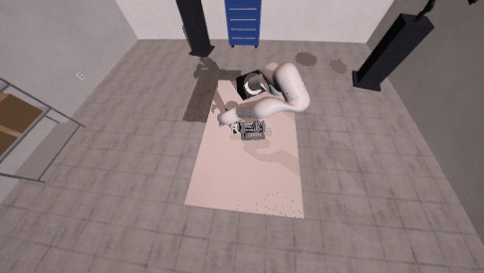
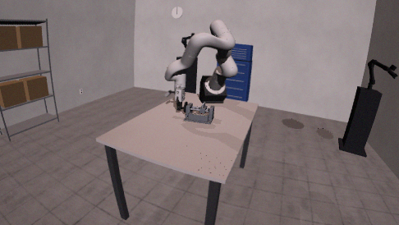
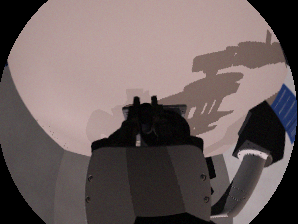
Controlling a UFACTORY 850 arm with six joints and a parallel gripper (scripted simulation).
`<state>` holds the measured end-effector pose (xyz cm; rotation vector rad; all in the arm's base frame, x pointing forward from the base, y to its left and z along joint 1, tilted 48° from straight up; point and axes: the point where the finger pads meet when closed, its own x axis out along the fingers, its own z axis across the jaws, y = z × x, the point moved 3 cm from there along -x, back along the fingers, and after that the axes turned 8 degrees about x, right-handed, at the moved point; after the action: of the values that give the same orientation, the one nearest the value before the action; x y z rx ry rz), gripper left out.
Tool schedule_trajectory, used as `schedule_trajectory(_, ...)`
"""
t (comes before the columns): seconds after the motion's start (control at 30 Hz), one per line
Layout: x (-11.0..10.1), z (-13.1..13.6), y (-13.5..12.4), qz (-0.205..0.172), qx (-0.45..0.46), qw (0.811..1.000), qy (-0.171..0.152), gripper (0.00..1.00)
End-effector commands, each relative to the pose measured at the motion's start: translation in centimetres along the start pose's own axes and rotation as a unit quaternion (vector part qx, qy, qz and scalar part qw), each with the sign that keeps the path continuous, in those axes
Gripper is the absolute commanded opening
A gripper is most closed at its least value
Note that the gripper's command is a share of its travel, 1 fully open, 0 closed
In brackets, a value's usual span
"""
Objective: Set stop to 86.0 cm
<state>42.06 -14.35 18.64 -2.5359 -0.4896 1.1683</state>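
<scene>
So your gripper (image 3: 145,106) is clamped down on the handwheel (image 2: 179,103), fingers closed tight around it, at the left end of the little stop fixture (image 2: 199,113). From the wrist view you mostly see the dark gripper body with the pale table top (image 3: 133,30) behind it. That fixture sits on the far half of the table (image 2: 164,140), just in front of the arm's black base (image 2: 213,95). Further back there's a blue cabinet (image 2: 242,78) against the wall.
</scene>
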Motion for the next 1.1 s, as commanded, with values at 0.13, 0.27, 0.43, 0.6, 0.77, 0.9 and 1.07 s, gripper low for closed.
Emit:
schedule_trajectory(0.13, -1.1, 0.2, 0.1, 0.0, 0.0, 1.0, 0.0, 0.06)
schedule_trajectory(0.27, -1.8, 0.7, 0.1, 0.0, 0.0, 1.0, 0.0, 0.06)
schedule_trajectory(0.43, -2.6, 1.6, 0.3, 0.0, 0.0, 1.0, 0.0, 0.06)
schedule_trajectory(0.6, -2.8, 2.3, 0.3, 0.0, 0.0, 1.0, 0.0, 0.06)
schedule_trajectory(0.77, -2.8, 3.2, 0.5, 0.0, 0.0, 1.0, 0.0, 0.06)
schedule_trajectory(0.9, -2.7, 3.8, 0.6, 0.0, 0.0, 1.0, 0.0, 0.06)
schedule_trajectory(1.07, -2.3, 4.5, 0.7, 0.0, 0.0, 1.0, 0.0, 0.06)
